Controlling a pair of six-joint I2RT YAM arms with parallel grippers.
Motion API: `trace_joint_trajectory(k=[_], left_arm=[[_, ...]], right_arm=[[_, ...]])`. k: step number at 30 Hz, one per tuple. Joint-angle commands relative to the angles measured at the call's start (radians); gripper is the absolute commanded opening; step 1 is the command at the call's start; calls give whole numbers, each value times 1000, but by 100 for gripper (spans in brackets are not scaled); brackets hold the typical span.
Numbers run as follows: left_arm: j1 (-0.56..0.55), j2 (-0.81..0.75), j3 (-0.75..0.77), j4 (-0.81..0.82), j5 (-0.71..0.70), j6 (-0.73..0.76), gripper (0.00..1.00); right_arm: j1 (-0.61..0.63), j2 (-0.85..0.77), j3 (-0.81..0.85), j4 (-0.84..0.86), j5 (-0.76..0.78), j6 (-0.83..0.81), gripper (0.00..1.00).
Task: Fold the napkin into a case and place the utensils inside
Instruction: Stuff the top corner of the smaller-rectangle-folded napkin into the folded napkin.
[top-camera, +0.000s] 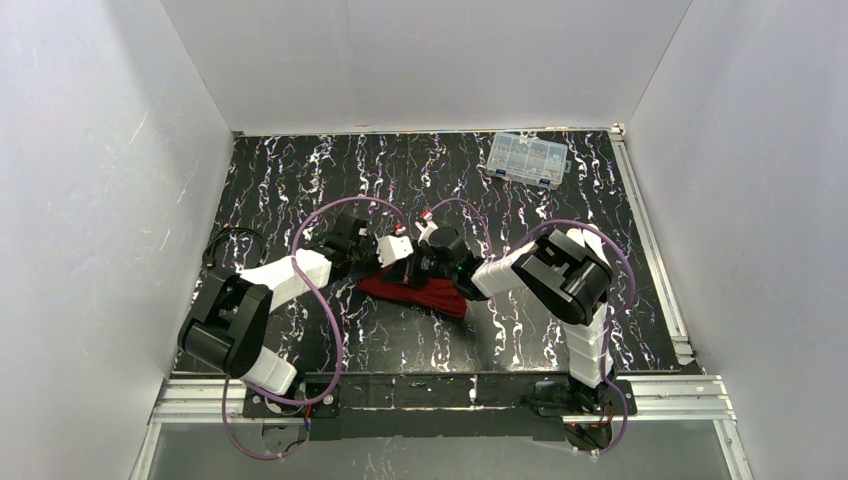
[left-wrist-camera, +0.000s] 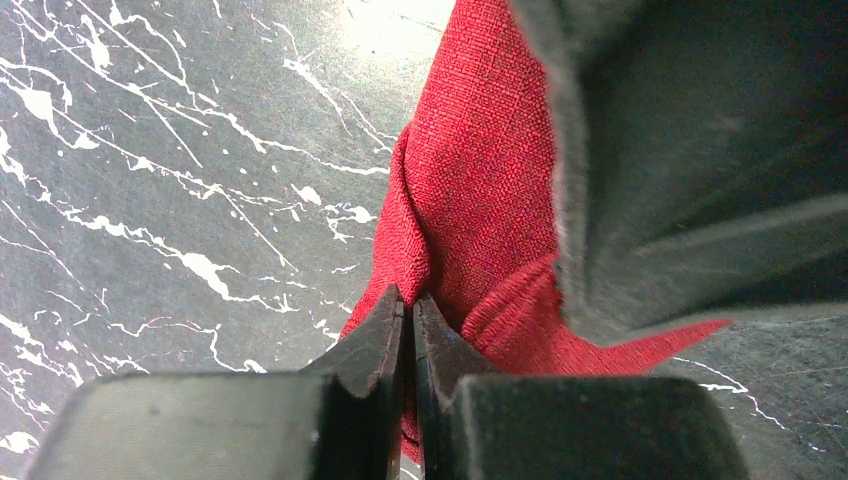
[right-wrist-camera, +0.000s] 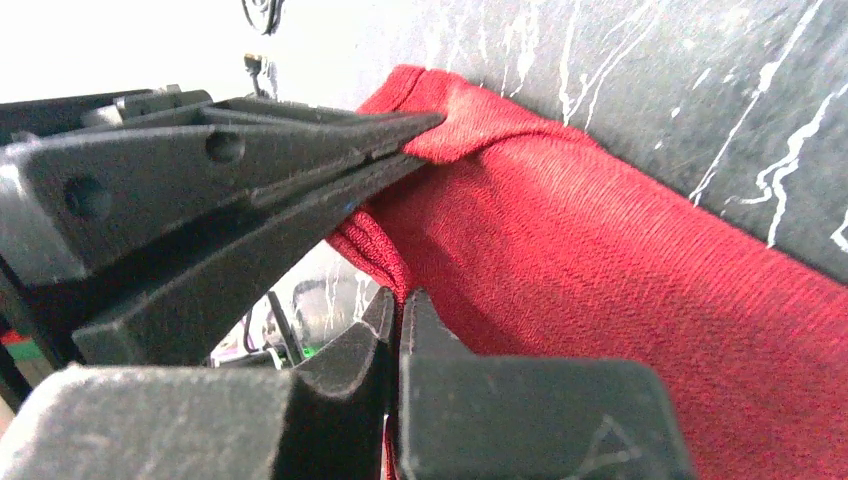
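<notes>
While left fingers (left-wrist-camera: 372, 348) and right fingers (right-wrist-camera: 362, 352) pinch it, the napkin (top-camera: 425, 296) lies between them.

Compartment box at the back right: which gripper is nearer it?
Right, slightly. The right gripper pinches the napkin on the side toward the compartment box; the left gripper pinches it just farther left.

Both arms bend inward, the left pincer (left-wrist-camera: 410, 305) and right pincer (right-wrist-camera: 398, 300) nose to nose, jaws pinched shut.
</notes>
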Motion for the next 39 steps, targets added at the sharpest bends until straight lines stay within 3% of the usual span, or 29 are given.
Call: trace_joint_trajectory(k=[1,14,26,39], left_arm=[[-8,-41,-14,-22,38,6,0],[-7,-37,44,-44,29,-36,0],[2,-62,92,-167,116,-67,0],[24,-62,109,-123,79,-93,0]], right_arm=[[-26,2,84,-99,29,-57,1],[-6,72,204,-415,72,-150,1],[6,112,224,-491,85,-127,1],[12,153,206,-511,58,-129,1]])
